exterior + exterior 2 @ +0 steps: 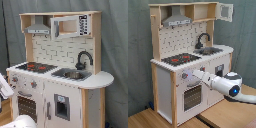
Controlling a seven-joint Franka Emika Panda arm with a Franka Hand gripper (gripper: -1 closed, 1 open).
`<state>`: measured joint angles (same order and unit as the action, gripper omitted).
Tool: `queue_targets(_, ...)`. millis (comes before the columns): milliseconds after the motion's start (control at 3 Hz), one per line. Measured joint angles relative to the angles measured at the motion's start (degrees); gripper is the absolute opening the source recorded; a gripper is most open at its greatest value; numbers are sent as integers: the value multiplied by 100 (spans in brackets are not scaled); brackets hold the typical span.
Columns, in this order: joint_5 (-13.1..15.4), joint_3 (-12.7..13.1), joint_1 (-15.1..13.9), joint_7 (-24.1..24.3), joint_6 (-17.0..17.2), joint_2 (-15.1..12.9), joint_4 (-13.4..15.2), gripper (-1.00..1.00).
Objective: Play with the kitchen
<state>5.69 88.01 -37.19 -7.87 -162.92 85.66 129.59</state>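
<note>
The kitchen [193, 60] fills the middle of both exterior views, its front turned to the arm, so knobs and oven door are within reach. In the second exterior view the arm stretches in from the lower right, and the hand [195, 75] sits at centre frame against the knob panel, just above the oven door [192, 96]. It looks lined up for a knob [184, 76]. Open or closed? I cannot tell; it carries nothing visible.
</note>
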Motion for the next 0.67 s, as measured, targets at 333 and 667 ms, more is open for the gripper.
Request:
queue_targets(333,0,48,-90,549,-175,2,-5,100)
queue_targets(667,0,53,-149,1159,-380,4,-18,100)
